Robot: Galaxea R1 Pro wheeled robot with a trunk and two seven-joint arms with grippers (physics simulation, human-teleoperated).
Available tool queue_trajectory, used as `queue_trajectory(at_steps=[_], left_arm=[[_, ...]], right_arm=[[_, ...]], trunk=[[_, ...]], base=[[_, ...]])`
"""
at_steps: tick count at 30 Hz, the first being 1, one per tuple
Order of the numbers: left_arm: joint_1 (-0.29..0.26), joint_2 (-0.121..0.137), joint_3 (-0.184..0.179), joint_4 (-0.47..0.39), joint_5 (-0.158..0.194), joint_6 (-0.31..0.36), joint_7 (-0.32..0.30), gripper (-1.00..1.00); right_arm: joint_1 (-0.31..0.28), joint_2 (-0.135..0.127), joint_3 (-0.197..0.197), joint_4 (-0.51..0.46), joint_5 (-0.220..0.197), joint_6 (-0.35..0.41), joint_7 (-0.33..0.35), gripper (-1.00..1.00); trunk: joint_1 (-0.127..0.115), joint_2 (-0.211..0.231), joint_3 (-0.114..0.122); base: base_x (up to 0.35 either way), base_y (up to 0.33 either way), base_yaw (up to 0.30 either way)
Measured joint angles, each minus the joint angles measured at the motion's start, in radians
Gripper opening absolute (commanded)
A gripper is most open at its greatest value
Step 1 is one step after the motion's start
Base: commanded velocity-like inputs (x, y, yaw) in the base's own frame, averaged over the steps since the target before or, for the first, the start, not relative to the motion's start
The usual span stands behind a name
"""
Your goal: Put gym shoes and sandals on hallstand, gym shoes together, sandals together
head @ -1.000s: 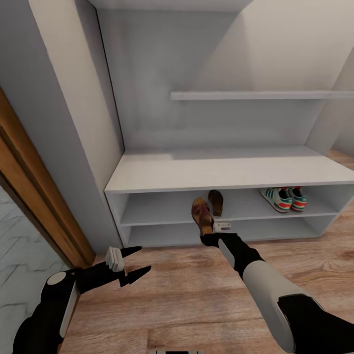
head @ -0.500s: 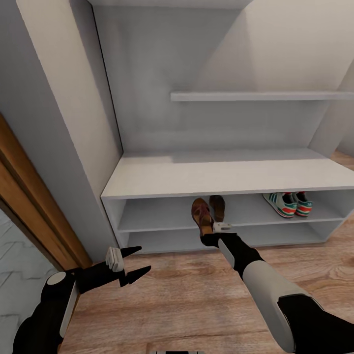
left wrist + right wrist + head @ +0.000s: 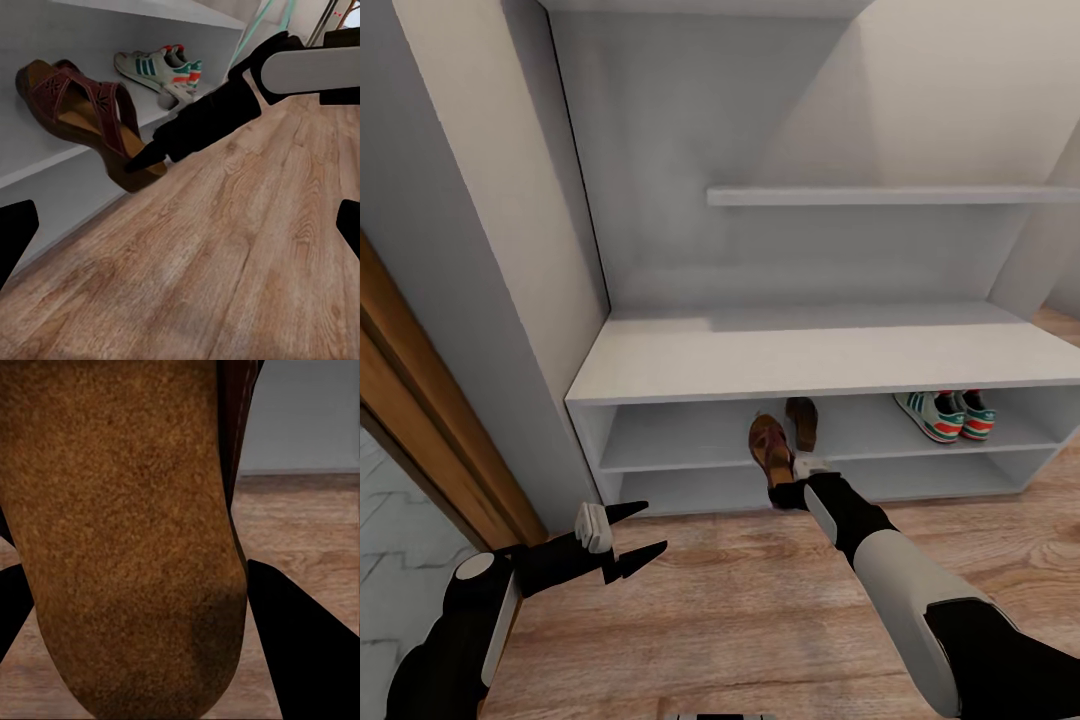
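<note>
At the hallstand's front edge: the right gripper [image 3: 788,487] holds a sandal by its heel, toe pointing into the rack.
Hallstand [image 3: 810,355]: pale grey-white bench with two open slots, a wall shelf [image 3: 880,194] above it.
Held sandal [image 3: 770,443]: dark brown, lying partly on the upper slot's shelf board, heel end hanging out past the front edge over the floor [image 3: 760,600].
Second sandal [image 3: 801,419]: deeper in the same slot, just beside the held one.
Gym shoes [image 3: 940,413]: both in the same upper slot, side by side, towards the hallstand's right end, well apart from the sandals.
Right gripper state: clamped on the held sandal's heel; the right wrist view has the tan-brown sole [image 3: 127,532] pressed close between the dark fingers [image 3: 300,637].
Left gripper [image 3: 628,536]: spread apart and empty, hovering above the floor in front of the hallstand's left end.
Left wrist view adds: the sandal's cut-out straps and tan footbed [image 3: 82,105] seen from the side, the right gripper's tip [image 3: 146,156] touching the heel, and the green-striped sneakers [image 3: 159,67] farther along the shelf.
Head view adds: the bench top, bare.
Surroundings: a grey wall panel [image 3: 470,250] and a wood door frame [image 3: 420,400] stand left of the hallstand.
In the way: the right forearm [image 3: 880,560] crosses the floor in front of the lower slot.
</note>
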Motion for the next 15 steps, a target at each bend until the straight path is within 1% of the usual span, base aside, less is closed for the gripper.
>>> queue_trajectory(at_steps=[6, 15], left_arm=[[0.000, -0.001, -0.001, 0.000, 0.000, 0.000, -0.001, 1.00], [0.000, -0.002, -0.002, 0.000, 0.000, 0.000, -0.002, 1.00]], right_arm=[[0.000, 0.000, 0.000, -0.001, 0.000, 0.029, 0.000, -1.00], [0.000, 0.000, -0.001, -0.001, 0.000, 0.037, 0.000, -1.00]], trunk=[[0.000, 0.000, 0.000], [0.000, 0.000, 0.000]], base=[[0.014, 0.000, 0.000], [0.101, 0.000, 0.000]])
